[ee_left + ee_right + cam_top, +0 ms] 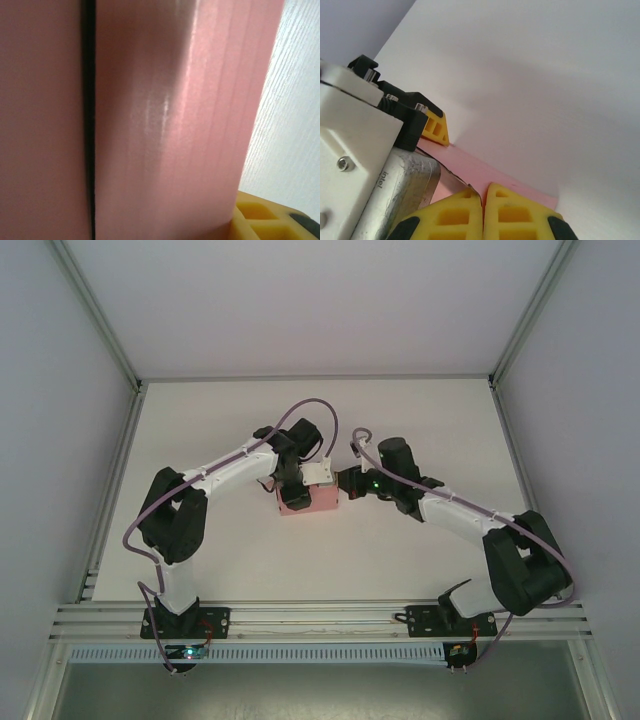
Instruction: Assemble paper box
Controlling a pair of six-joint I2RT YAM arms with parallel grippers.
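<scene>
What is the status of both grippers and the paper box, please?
Left gripper closed on the paper box, on the table. Right gripper shut at the box's edge; a pinch cannot be told. Nothing seen in the way.

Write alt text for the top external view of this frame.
Two robot arms reach inward from the near edge of a white table and meet at a salmon-pink paper box near its middle. The left gripper is over the box's left half, and the right gripper, shut, is at its right end.
</scene>
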